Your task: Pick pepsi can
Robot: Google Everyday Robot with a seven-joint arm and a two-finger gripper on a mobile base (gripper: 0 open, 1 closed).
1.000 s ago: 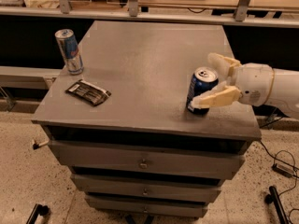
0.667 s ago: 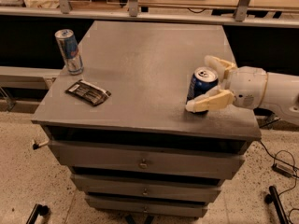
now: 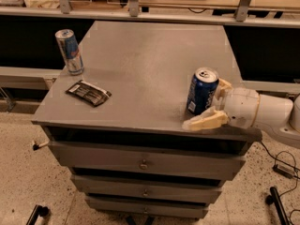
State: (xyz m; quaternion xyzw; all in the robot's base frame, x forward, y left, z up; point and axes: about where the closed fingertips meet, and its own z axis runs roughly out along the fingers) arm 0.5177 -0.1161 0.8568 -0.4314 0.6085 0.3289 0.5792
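Observation:
The pepsi can (image 3: pixel 202 91), dark blue with a silver top, stands upright near the right front of the grey cabinet top (image 3: pixel 150 64). My gripper (image 3: pixel 214 103) reaches in from the right at can height and is open. Its near cream finger (image 3: pixel 205 121) lies low by the can's base towards the front edge. The far finger (image 3: pixel 224 86) shows just behind the can's right side. The can sits between the two fingers, and they do not squeeze it.
A slimmer silver-and-blue can (image 3: pixel 70 51) stands at the left rear of the cabinet top. A dark snack packet (image 3: pixel 88 93) lies flat near the left front. Drawers (image 3: pixel 143 164) are below, and a shelf runs behind.
The gripper has dropped lower and come toward the front edge, its near finger now down by the can's base. The pepsi can has not moved.

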